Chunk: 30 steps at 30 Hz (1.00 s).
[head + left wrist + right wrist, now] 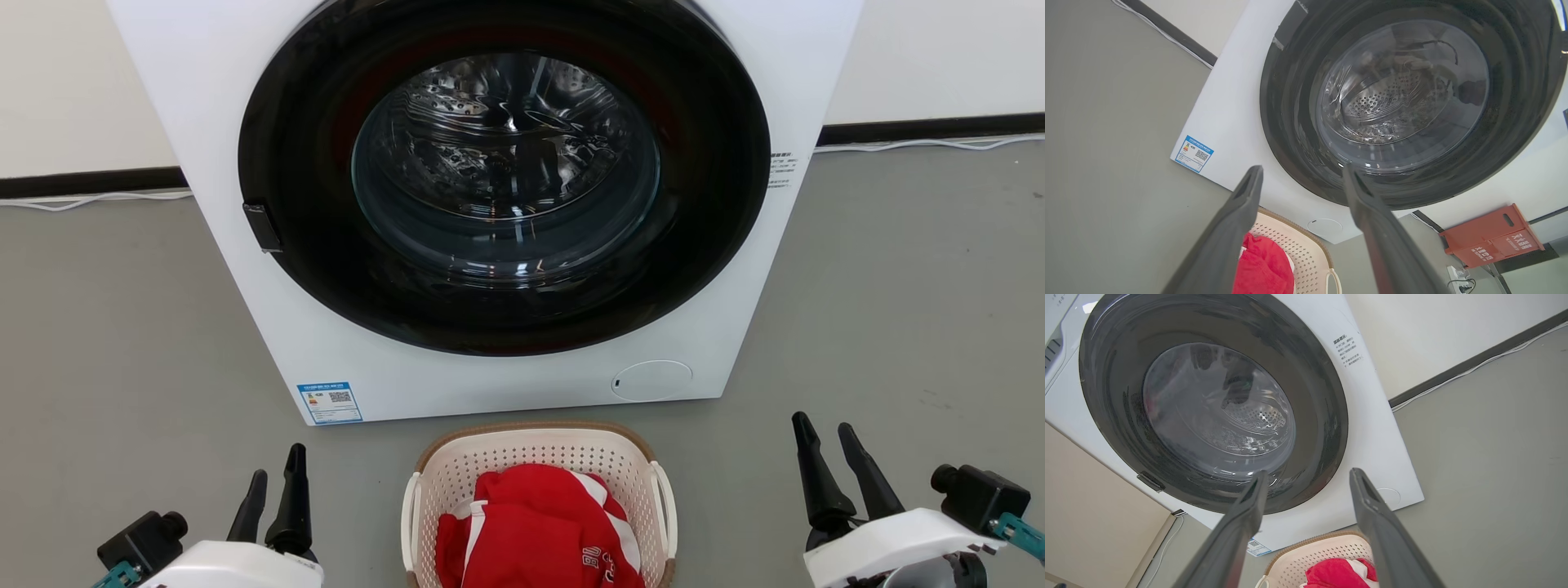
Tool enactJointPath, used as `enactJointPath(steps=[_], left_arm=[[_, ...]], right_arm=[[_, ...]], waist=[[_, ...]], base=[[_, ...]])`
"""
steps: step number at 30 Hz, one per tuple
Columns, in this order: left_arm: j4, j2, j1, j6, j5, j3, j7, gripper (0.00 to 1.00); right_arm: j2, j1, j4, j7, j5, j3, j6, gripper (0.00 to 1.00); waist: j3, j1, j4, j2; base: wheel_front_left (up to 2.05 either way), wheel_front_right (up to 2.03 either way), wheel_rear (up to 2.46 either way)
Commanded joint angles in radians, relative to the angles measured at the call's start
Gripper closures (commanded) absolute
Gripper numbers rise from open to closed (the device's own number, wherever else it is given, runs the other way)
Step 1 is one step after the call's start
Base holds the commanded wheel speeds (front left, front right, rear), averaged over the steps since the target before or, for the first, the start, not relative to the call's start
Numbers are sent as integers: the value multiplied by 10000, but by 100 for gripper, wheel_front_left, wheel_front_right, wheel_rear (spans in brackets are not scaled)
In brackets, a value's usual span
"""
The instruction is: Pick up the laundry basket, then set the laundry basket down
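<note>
The laundry basket [535, 447], cream-white and perforated with a brown rim and white side handles, stands on the floor in front of the washing machine. A red and white garment [535, 527] fills it. My left gripper [276, 478] hangs open to the basket's left, well apart from it, with nothing between its fingers. On the other side my right gripper [824, 433] is open too, clear of the basket. The left wrist view has the basket [1306, 255] low between the open fingers [1241, 212]. In the right wrist view the basket [1323, 549] lies at the bottom edge.
A white front-loading washing machine [392, 384] with a closed dark round door [506, 171] rises just behind the basket. Grey floor [122, 327] spreads on both sides. White cables run along the dark skirting. An orange-red box [1490, 234] and a wall socket stand beside the machine.
</note>
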Motion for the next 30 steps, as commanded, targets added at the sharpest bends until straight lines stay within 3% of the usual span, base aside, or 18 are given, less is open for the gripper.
enactJointPath(steps=[1, 30], left_arm=[[-204, 114, -482, -43, 367, 219, -132, 0], [-167, 166, -512, -64, 4170, 304, -984, 0]], right_arm=[[-183, -542, -215, -195, -363, 190, 47, 0], [-460, -740, 430, -1046, -3827, 742, 65, 0]], waist=[[-5, -1, -3, -1], [-66, -1, 0, -1]], base=[[0, 0, 0], [0, 0, 0]])
